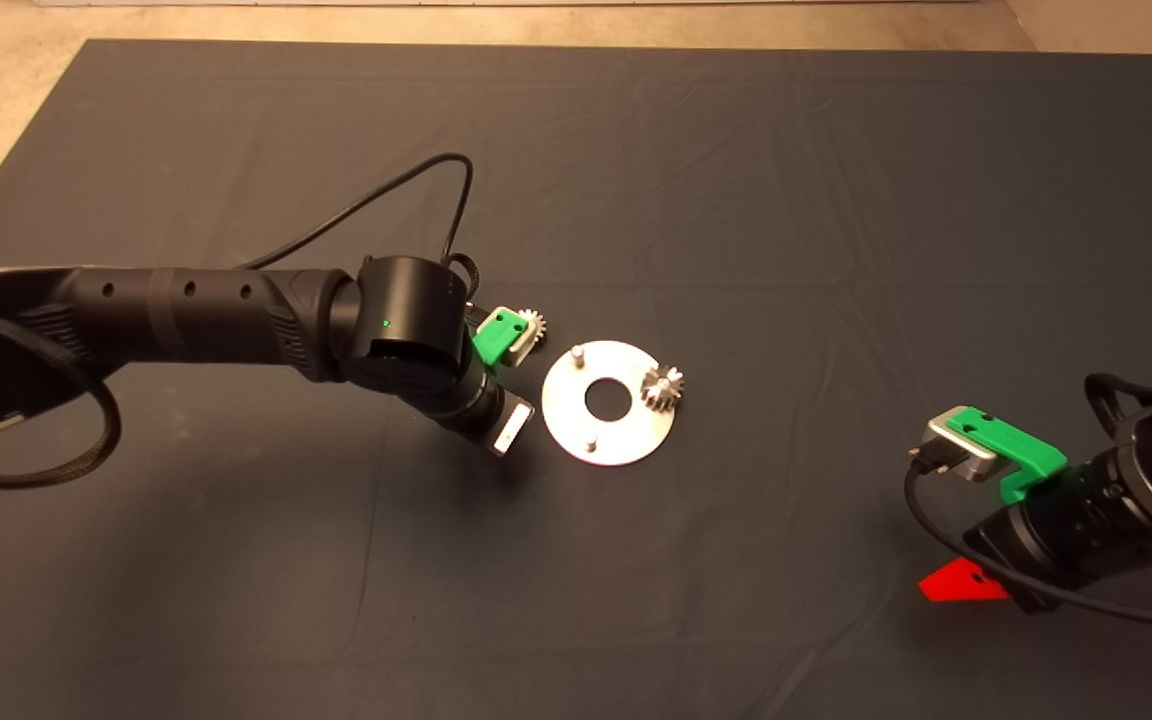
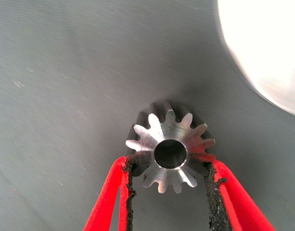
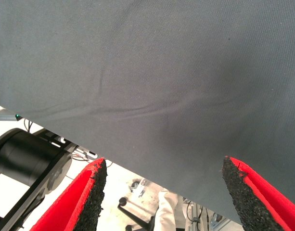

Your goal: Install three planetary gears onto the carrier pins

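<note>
Just beside the disc's left edge, your left gripper has its red fingers pinching one small steel gear across the teeth, the centre hole facing the wrist camera; whether the gear rests on the dark mat or hangs just above it, you cannot tell. Judge this gear as stiff, dense for its size and slick on its polished face, so the toothed flanks where the pads bite look like the sound place to hold it, and any tilt would likely jam the hole against a peg. A second gear already sits on the disc's right side, apparently on its peg. Two bare pegs stand free: one at the disc's upper left, nearest your held gear, and one near the lower edge. A third gear shows just beyond the left wrist camera, up and left of the disc. Nothing blocks the path to the near peg. Your right gripper waits well apart at the table's lower right, fingers about half open and empty.
</note>
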Controlling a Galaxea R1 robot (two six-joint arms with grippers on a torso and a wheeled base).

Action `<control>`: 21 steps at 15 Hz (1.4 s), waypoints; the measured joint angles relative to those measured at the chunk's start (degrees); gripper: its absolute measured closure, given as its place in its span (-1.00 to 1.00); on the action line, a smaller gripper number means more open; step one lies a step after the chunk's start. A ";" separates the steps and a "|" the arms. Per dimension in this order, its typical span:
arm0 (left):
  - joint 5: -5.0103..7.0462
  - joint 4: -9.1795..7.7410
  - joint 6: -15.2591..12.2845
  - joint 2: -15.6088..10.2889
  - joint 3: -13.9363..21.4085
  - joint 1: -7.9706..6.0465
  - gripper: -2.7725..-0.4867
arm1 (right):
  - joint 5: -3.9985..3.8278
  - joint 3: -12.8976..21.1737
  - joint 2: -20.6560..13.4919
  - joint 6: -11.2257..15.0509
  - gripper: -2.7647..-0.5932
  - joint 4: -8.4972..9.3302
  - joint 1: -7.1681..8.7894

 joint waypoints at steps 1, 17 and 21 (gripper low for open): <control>0.07 -0.07 -0.68 -0.04 1.51 0.00 0.77 | 0.00 0.00 0.01 0.00 -0.08 -0.02 0.02; 0.27 -2.23 -7.31 6.19 5.89 -7.51 0.81 | 0.46 0.00 0.01 0.02 -0.08 -0.01 0.02; 0.18 -2.50 -9.86 9.72 6.04 -8.12 0.81 | 0.65 0.00 0.01 0.00 -0.08 -0.01 0.02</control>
